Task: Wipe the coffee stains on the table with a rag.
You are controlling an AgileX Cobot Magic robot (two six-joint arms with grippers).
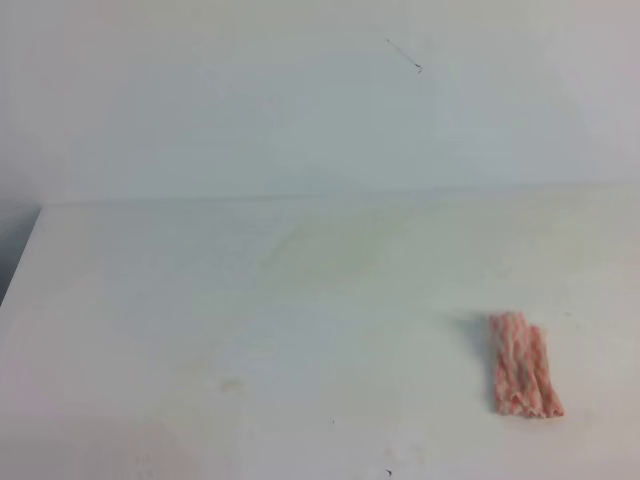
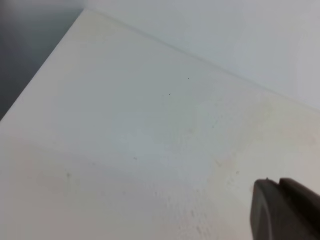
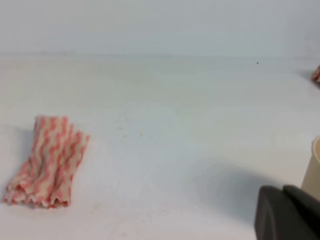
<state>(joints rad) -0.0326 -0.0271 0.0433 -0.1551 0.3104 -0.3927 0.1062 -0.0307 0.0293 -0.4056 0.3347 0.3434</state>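
Right wrist view puts the right gripper (image 3: 290, 212) nearest to you, at the bottom right corner: you see only a dark block with a thin seam down it, the two halves pressed together, nothing between them. Just beside it, at the right edge, you have a sliver of a cream rounded object (image 3: 315, 167) casting a soft shadow to its left; too little of it shows to name it. Farther out and well to the left, the rag (image 3: 47, 161) lies flat on the table (image 3: 175, 110), a folded pink-and-white striped cloth, apart from the gripper. At the far right edge a small pink scrap (image 3: 316, 75) peeks in.

From the left wrist camera you get the left gripper (image 2: 285, 210) as a dark lump low on the right, over bare white tabletop with faint yellowish smudging; whether its claw is apart or together you cannot tell.

From the high camera, neither arm shows. The rag sits on the right of the table, near the front. You cannot make out any coffee stains, only pale discolouration.
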